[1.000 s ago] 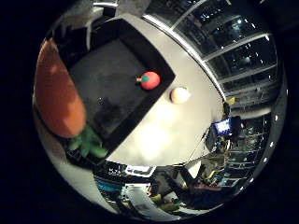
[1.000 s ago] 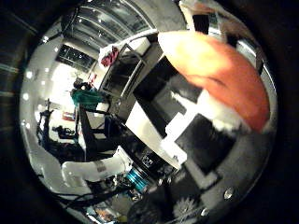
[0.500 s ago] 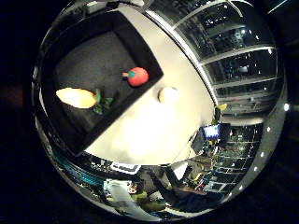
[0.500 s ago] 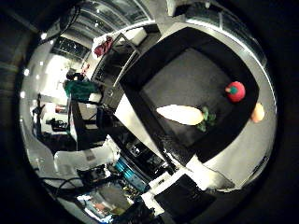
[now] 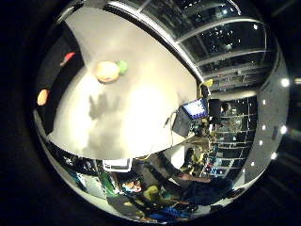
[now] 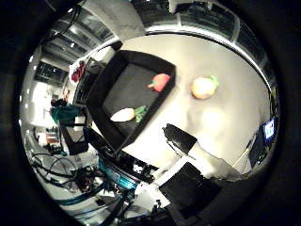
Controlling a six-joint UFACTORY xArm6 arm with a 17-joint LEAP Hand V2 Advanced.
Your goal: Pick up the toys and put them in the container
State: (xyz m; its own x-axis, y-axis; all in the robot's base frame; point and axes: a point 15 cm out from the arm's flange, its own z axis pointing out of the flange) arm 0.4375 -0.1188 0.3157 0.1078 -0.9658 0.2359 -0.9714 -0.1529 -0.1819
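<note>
A black container (image 6: 101, 87) stands on the white table (image 6: 225, 117). Inside it lie a red toy (image 6: 161, 81) and an orange carrot toy (image 6: 124, 114) with green leaves. A round orange toy with a green tip (image 6: 203, 87) rests on the table just beside the container. My hand (image 6: 193, 157) hovers above the table near the container's corner, with one black and white finger reaching into the thumb side view, fairly straight and holding nothing. Its shadow (image 5: 101, 106) falls on the table close to the round toy.
The table's edge (image 5: 108, 157) drops off to a room crowded with desks, a lit monitor (image 5: 194, 109) and equipment. Racks and stands sit on the floor past the container (image 6: 70, 136).
One second ago the carrot toy was close against my palm over the container. Half a second ago it lay inside. Since then the hand has swung out over the table toward the round toy.
</note>
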